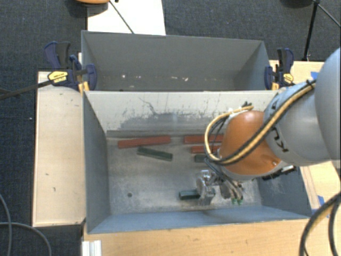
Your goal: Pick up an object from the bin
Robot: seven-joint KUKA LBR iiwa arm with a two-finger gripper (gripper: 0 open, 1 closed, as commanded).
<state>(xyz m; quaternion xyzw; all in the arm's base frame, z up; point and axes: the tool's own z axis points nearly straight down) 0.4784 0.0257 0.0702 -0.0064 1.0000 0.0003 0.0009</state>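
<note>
Two long reddish-brown bars (144, 142) lie at the back of the grey metal bin (96, 159). Down front, the gripper (209, 191) sits just beside a small dark green block (186, 195); spread or clamped, I cannot tell.

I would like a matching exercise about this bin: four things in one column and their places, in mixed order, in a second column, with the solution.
Things
1. left red bar
2. long green bar
3. small green block
4. gripper

Places
A. near the front wall, under the orange cover
B. lying along the foot of the back wall
C. close to the front wall, beside the gripper, toward the view's left
D. lying tilted just in front of the left red bar

Pairs: 1-B, 2-D, 3-C, 4-A
</note>
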